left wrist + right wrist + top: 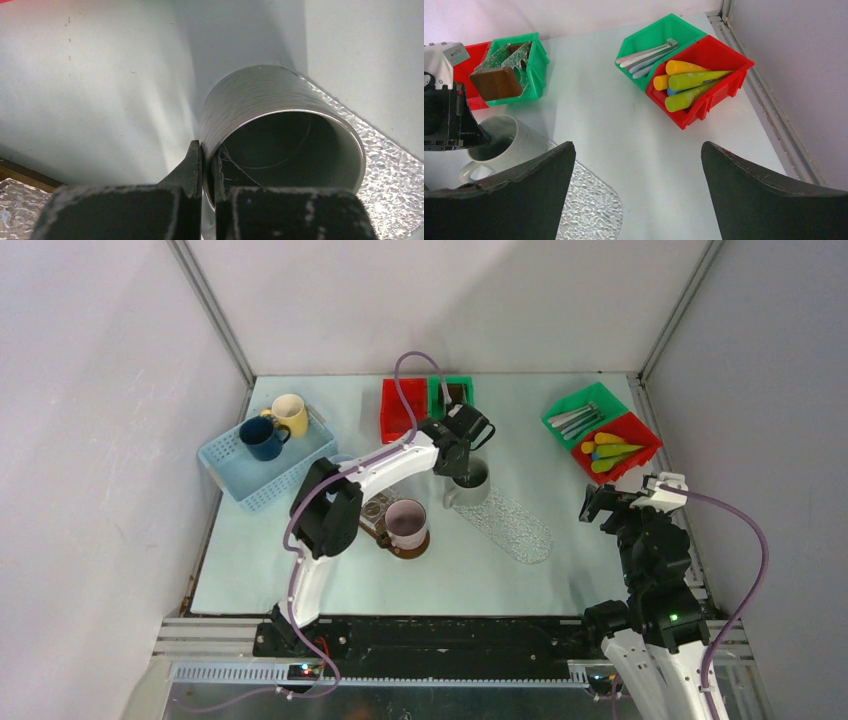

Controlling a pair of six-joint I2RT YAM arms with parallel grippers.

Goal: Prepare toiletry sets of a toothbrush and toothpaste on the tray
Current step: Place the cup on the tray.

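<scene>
Right claw (636,148) gapes empty, tubes (696,80) and apparently toothbrushes (646,54) well ahead in bins (730,56); left claw (206,156) pinches grey mug (250,95) by rim.

The left arm (385,462) and right arm (655,550) have white links, black joints and purple cables (397,385).

- Grey mug (245,100): glazed and glossy, fine ridges round the outer wall, smooth inside.
- Tray (390,165): clear, pebbled, glinting; plastic or glass, I cannot tell.
- Counter (100,90): pale, smooth matt sheet.
- My left claw (206,150): matt black, scuffed whitish along the edges.
- My right claw (638,147): same matt black, rims worn rough.
- Red bin (719,95), green bin (649,37): shiny moulded plastic.
- Tubes (696,80): smooth satin plastic.
- Toothbrushes (646,54): pale smooth plastic.
</scene>
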